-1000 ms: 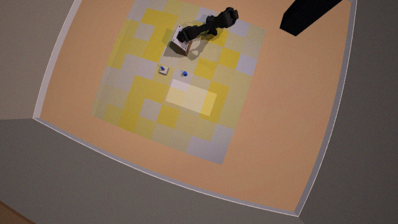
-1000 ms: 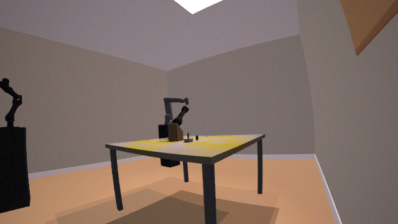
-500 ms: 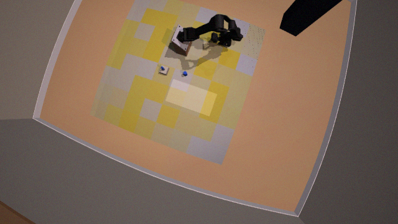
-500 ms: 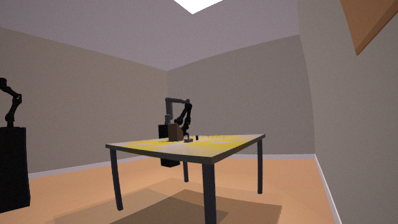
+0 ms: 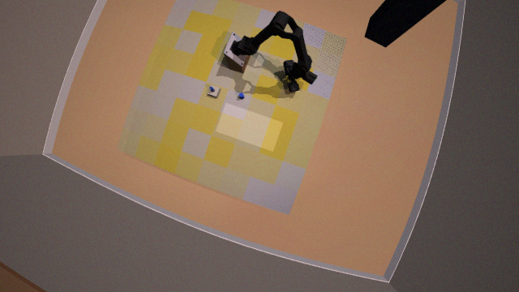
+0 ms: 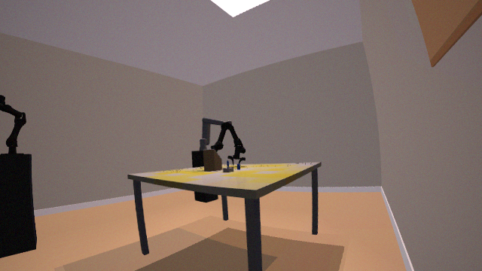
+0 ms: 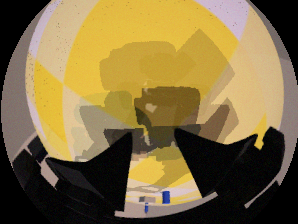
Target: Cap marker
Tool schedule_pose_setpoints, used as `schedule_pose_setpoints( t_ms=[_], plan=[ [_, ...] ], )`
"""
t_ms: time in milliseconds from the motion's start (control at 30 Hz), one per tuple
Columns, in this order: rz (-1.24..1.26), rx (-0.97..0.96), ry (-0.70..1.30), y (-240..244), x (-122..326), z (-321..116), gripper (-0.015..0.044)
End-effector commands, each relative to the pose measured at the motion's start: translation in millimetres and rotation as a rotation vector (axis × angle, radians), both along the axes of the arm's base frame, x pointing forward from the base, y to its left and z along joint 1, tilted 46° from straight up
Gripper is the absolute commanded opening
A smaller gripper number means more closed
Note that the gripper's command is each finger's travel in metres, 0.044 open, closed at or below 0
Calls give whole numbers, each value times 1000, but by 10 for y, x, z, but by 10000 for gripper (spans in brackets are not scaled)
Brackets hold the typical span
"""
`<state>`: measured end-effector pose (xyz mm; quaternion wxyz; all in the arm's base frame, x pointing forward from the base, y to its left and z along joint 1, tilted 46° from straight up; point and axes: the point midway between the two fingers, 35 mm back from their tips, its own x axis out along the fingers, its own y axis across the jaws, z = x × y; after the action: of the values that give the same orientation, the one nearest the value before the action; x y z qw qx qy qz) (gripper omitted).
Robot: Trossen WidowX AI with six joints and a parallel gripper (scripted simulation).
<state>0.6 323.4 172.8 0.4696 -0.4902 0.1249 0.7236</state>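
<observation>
Yellow table (image 5: 190, 122): cap (image 5: 241, 96) apart from half-open pincer (image 5: 295, 86).

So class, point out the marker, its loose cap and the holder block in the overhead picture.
marker (image 5: 212, 88): top view, its blue upper end.
cap (image 5: 241, 96): top view, its blue top.
holder block (image 5: 216, 93): top view, its pale upper face.
</observation>
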Motion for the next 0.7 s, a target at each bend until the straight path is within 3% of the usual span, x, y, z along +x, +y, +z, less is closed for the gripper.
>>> schedule_pose_setpoints(
  t_ms=[0,400,667],
  plan=[
    [-233,-62,132,-110,389,-161,241],
    [-1178,-226,669,-822,1470,-646,241],
    [-1819,-267,1176,-1461,1898,-885,241]
  ],
)
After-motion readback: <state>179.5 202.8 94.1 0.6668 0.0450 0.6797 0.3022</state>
